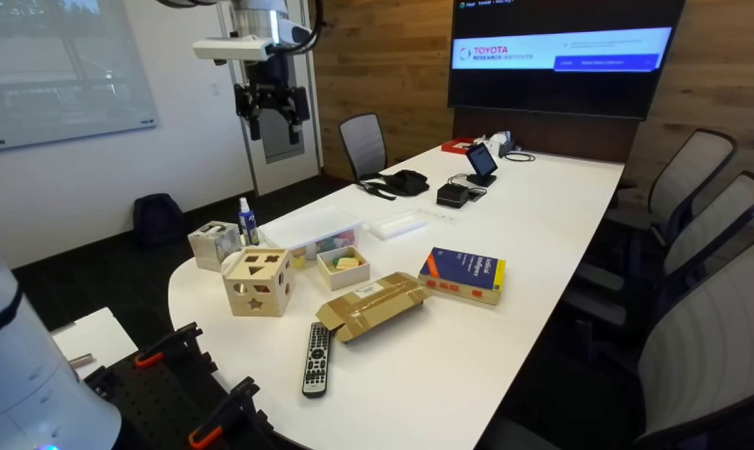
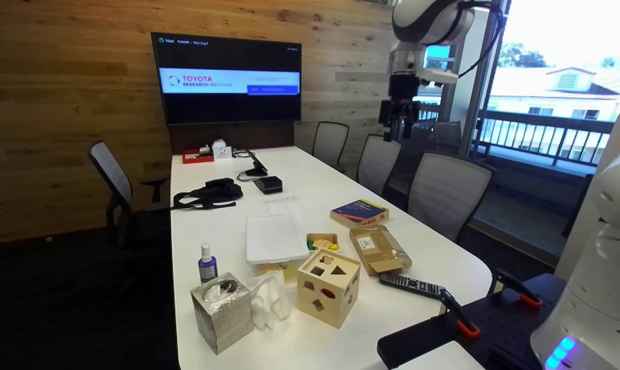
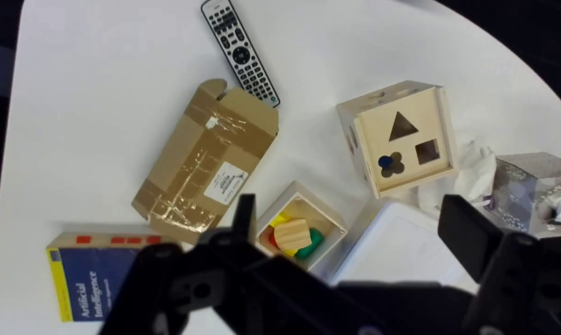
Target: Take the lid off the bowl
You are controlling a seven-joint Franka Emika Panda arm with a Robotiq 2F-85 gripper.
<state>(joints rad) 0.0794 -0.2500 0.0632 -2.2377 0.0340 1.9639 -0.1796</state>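
The bowl is a low, clear rectangular plastic container [image 1: 334, 244] with coloured bits showing through its wall; it also shows in an exterior view [image 2: 281, 269]. The lid [image 2: 274, 237] is flat and whitish and lies on top of the container. It shows in an exterior view [image 1: 311, 226] and partly in the wrist view [image 3: 401, 246], where my gripper hides its lower part. My gripper [image 3: 348, 209] is open and empty. In both exterior views it [image 1: 275, 132] [image 2: 397, 134] hangs high above the table, fingers down, well apart from the lid.
A wooden cube with holes [image 1: 257, 281] and a small wooden box of blocks [image 1: 344, 269] stand close to the container. A spray bottle [image 1: 247, 222], tissue box [image 2: 221, 311] and crumpled tissue [image 2: 270, 300] are nearby. Cardboard [image 1: 377, 306], a book [image 1: 463, 275] and a remote [image 1: 316, 359] lie around.
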